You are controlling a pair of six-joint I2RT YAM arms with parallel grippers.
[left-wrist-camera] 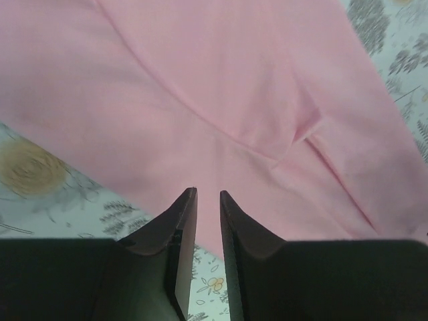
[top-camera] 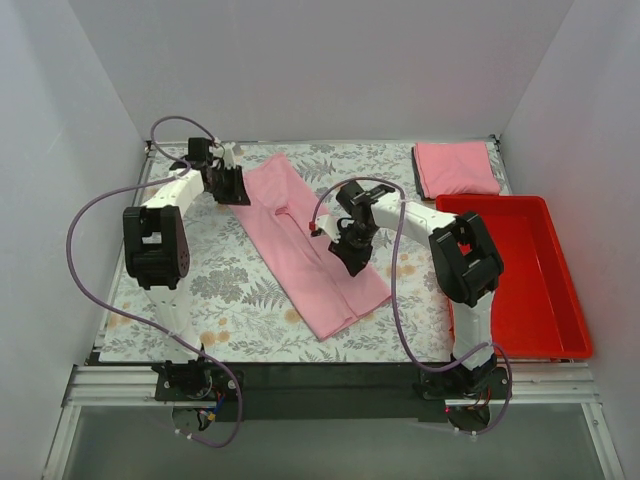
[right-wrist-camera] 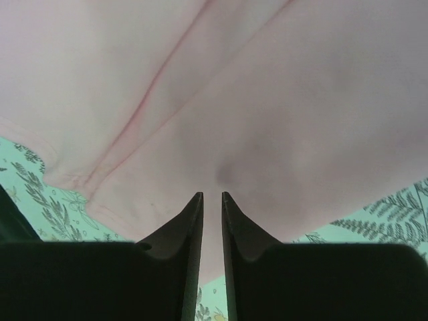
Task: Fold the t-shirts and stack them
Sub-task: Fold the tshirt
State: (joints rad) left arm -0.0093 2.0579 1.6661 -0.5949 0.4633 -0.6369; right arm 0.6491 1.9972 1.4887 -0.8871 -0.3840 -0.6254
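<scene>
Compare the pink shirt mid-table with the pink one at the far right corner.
The middle shirt is a long diagonal strip, partly folded; the corner shirt a compact folded rectangle. The left claw and right claw are at the middle shirt; none near the corner shirt. Both plain light pink.

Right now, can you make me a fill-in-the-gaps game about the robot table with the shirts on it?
1. The long t-shirt lying slanted across the flowery cloth is coloured ___.
2. The tray beside the right arm is bright ___.
3. The folded t-shirt sits at the far ___ corner of the flowery cloth.
Missing words: pink, red, right.
</scene>
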